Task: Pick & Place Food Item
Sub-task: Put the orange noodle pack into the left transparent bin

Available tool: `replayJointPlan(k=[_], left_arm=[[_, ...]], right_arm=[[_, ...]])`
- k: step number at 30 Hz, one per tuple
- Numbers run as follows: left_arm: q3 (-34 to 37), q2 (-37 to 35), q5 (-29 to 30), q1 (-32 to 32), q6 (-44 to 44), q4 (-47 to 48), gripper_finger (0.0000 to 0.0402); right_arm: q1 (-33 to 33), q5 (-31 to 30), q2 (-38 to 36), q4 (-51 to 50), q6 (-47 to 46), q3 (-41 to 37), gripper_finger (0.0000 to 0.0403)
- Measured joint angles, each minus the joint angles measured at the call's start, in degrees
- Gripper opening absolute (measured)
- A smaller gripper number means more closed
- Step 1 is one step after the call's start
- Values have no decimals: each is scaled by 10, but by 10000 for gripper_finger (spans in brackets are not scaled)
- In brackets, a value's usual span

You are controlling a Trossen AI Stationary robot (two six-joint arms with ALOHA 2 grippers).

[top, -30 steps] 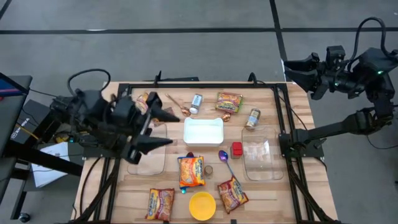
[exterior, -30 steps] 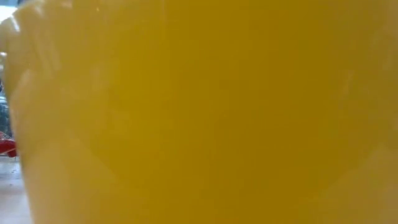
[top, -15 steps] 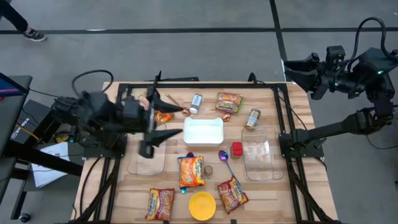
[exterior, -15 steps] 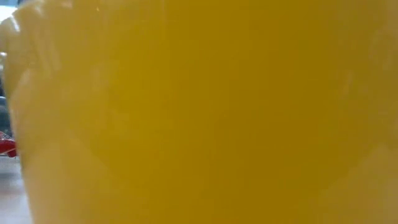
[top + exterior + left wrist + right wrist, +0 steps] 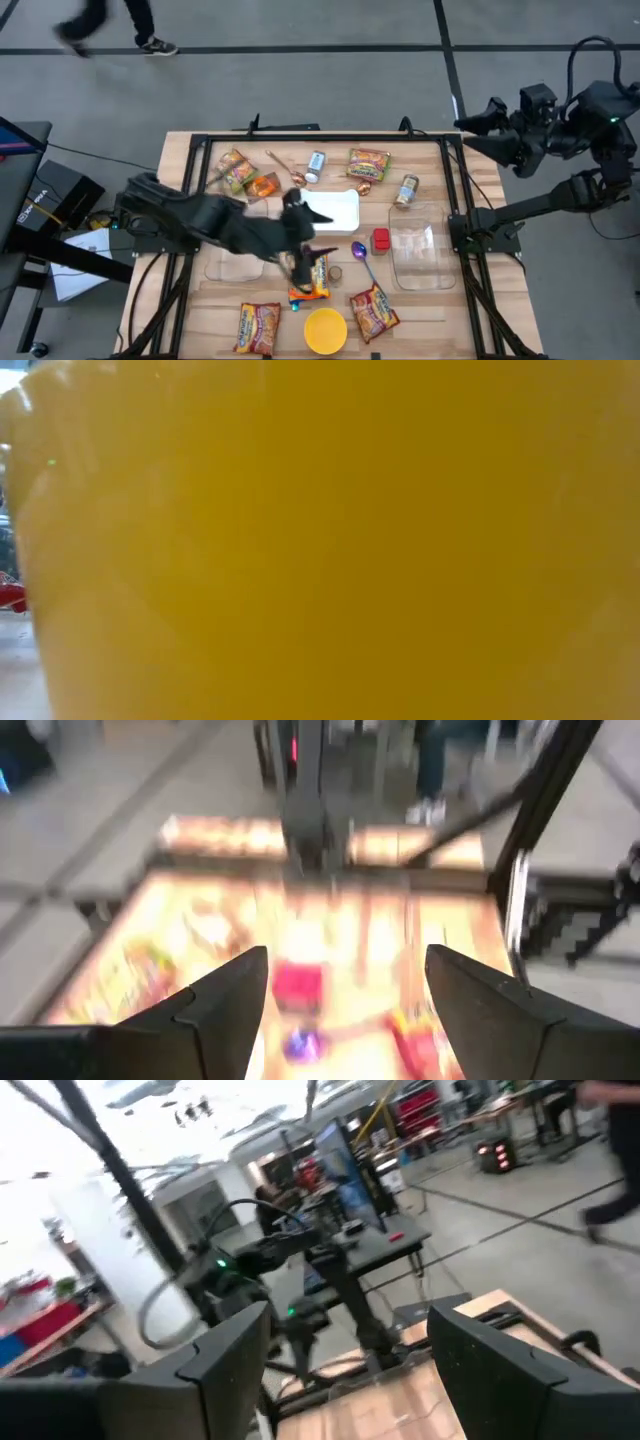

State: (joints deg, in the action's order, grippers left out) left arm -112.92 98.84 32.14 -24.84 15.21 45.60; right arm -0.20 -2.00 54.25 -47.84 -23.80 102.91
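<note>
a: where's the left gripper (image 5: 313,262)?

b: reached out over the middle of the surface (image 5: 455,305), right above the noodle pack (image 5: 309,281) in front of the white tray (image 5: 328,210). fingers (image 5: 228,1003) spread apart, nothing between them. they don't touch the pack.

a: right gripper (image 5: 478,128)?

b: parked off the far right corner, up in the air, well apart from everything. fingers (image 5: 222,1361) spread too, empty, just room behind them.

a: other food?

b: two more noodle packs at the near edge, one left (image 5: 258,328) and one right (image 5: 373,313) of the yellow bowl (image 5: 325,331). another pack (image 5: 368,163) far side, beyond the tray. can (image 5: 316,166) to its left, jar (image 5: 406,190) to its right. snack bags (image 5: 248,177) at far left, near a wooden spoon (image 5: 282,165).

a: containers?

b: clear tub (image 5: 422,255) on the right, empty. second clear tub (image 5: 236,266) on the left, partly under the left arm. red block (image 5: 381,240) just beside the right tub, purple spoon (image 5: 363,259) between that block and the middle pack.

a: low cam?

b: filled by the yellow bowl, only a sliver of room at its edge.

a: anyone around?

b: a person's legs (image 5: 112,28) on the floor past the far side.
</note>
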Motion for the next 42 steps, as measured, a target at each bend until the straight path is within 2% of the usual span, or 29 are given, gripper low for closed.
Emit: replayJointPlan(k=[8,12,15,20,22,24,28,35,42], left_arm=[[8,105,-111,0,149,145,264],[35,144,-186,-12,154,173,264],[63,153,-221,-19,154,174,264],[121,144,-221,-10,152,159,264],[149,140,-240,1,152,133,260],[174,140,-264,10,150,107,252],[209,140,-266,28,135,77,227],[221,140,-266,56,89,58,188],[221,140,-267,63,62,34,181]], right_arm=[[10,7,-11,-17,13,0,265],[10,7,-22,-29,13,0,265],[10,7,-29,-29,13,0,265],[10,7,-37,-32,13,0,265],[10,7,-40,-36,13,0,265],[10,7,-42,-39,13,0,265],[10,7,-40,-54,7,0,265],[10,7,-41,-65,6,0,265],[10,7,-41,-67,6,0,265]])
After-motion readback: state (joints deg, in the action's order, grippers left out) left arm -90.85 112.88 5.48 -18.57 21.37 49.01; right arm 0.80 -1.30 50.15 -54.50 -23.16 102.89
